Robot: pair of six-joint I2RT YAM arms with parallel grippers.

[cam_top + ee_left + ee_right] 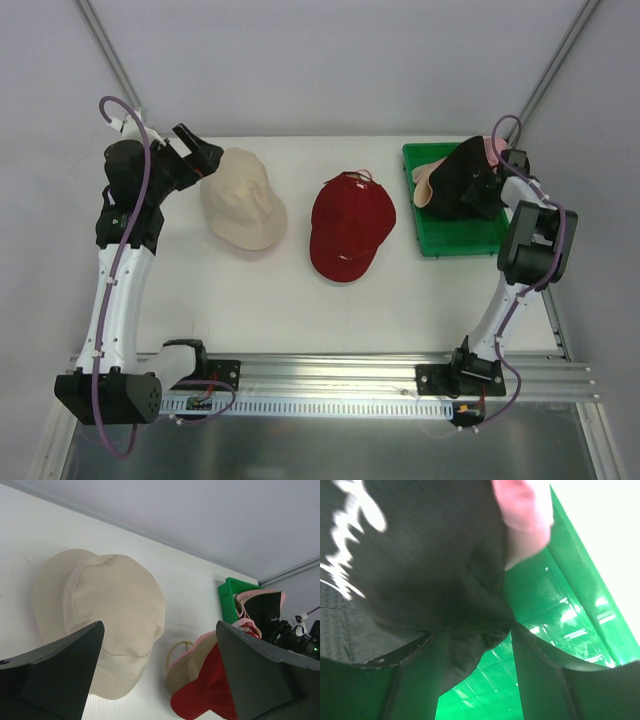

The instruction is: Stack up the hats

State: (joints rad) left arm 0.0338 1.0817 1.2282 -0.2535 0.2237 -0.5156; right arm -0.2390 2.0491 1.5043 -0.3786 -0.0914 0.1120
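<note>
On the counter (300,300): two hats gathered in a green tray (445,245), two more lying loose.
At right, the black hat (458,180) rested over the pink hat (522,505) inside the tray, which apparently served as the stacking site. The right claw (479,680) straddled a fold of the black fabric with its jaws partly parted; whether it was gripping that fold or was free of it could not be told. The cream bucket hat (243,200) and the red cap (350,225) lay separately on the bare counter, apart from the tray and not yet stacked. The left claw (160,645) hovered just beside the cream bucket hat, fully released and empty, facing its crown, probably positioned to take that hat next.
</note>
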